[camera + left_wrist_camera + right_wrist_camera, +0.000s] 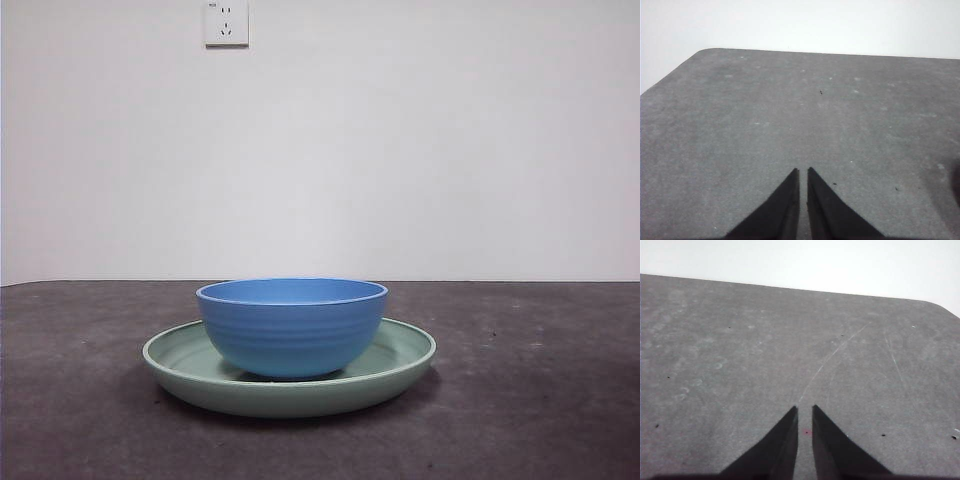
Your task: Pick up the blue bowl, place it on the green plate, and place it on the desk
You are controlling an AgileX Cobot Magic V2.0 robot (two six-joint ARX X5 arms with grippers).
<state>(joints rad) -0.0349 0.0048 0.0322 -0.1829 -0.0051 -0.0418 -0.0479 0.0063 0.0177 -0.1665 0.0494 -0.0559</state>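
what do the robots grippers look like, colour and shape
Only the jaws show, in the wrist views. The left gripper has two plain matte black jaws, wide at the base and tapering to sharp, wedge-like points. The right gripper looks the same. No cables, markings or labels are visible on either, and the arms themselves are out of view.

Looks like a bare test room or lab bench rather than a home or kitchen: plain white wall with nothing on it but a white power socket, high up. Below it, only a dark grey, speckled, scratched desk with a rounded corner, seen beyond the left gripper and the right gripper. Staged like a trial, with just a blue bowl set in a green plate, between the two grippers.
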